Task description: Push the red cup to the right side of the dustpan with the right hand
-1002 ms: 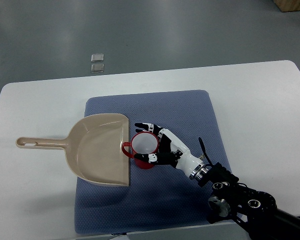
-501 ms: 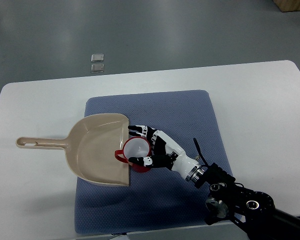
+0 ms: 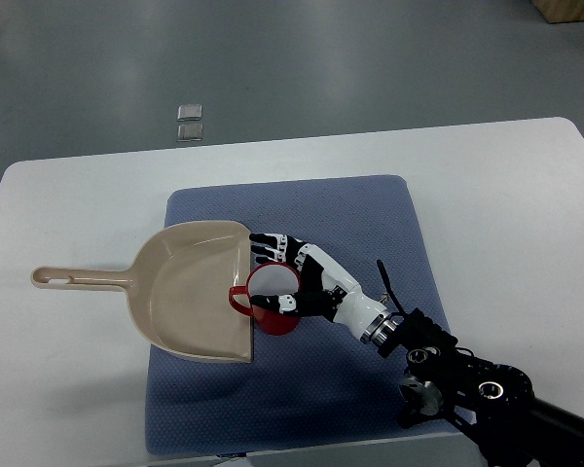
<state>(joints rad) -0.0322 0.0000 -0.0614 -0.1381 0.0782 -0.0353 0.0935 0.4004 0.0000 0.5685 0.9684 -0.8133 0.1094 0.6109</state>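
Red enamel-looking cup (image 3: 273,302), white inside, stands upright on the blue padded mat (image 3: 370,224), touching the open right edge of the beige plastic dustpan (image 3: 190,292), its handle at nine o'clock reaching over the pan's lip. The right hand (image 3: 297,282) cups it from three o'clock, fingers open on either side. It looks light, rigid and slick, likely to tip if pushed high; pressing low on the wall seems safest. One cup, one dustpan, one mat, one hand.
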